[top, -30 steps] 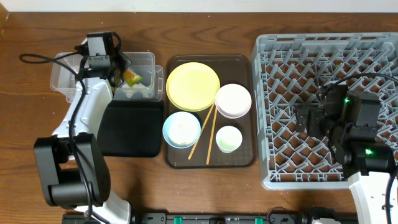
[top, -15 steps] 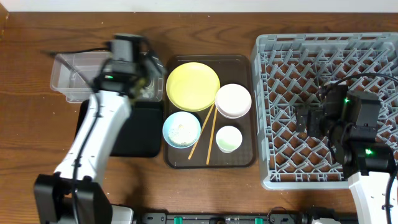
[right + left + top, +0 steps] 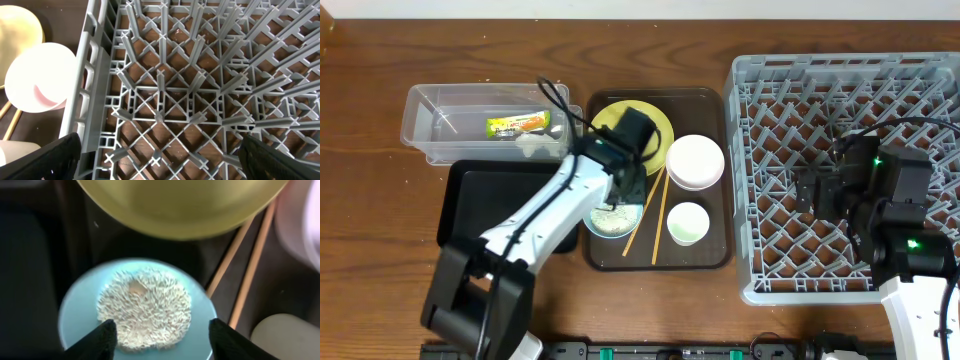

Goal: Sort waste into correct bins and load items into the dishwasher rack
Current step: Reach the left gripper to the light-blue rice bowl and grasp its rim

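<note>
the snack wrapper (image 3: pixel 517 124) is recorded lying in the clear tub (image 3: pixel 420 140), the left gripper (image 3: pixel 161 332) is held spread above the rice bits (image 3: pixel 145 305) in the light-blue bowl (image 3: pixel 75 325) on the brown tray (image 3: pixel 718 250), and the right gripper (image 3: pixel 162 150) is held spread over the dishwasher rack (image 3: pixel 165 100).

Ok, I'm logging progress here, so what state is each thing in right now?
snack wrapper, lying in the clear tub
light-blue bowl, on the brown tray, holding rice bits
yellow plate, flat on the brown tray
chopsticks, lying on the brown tray
dishwasher rack, no dishes visible in it
left gripper, open above the light-blue bowl
right gripper, open above the dishwasher rack
</note>
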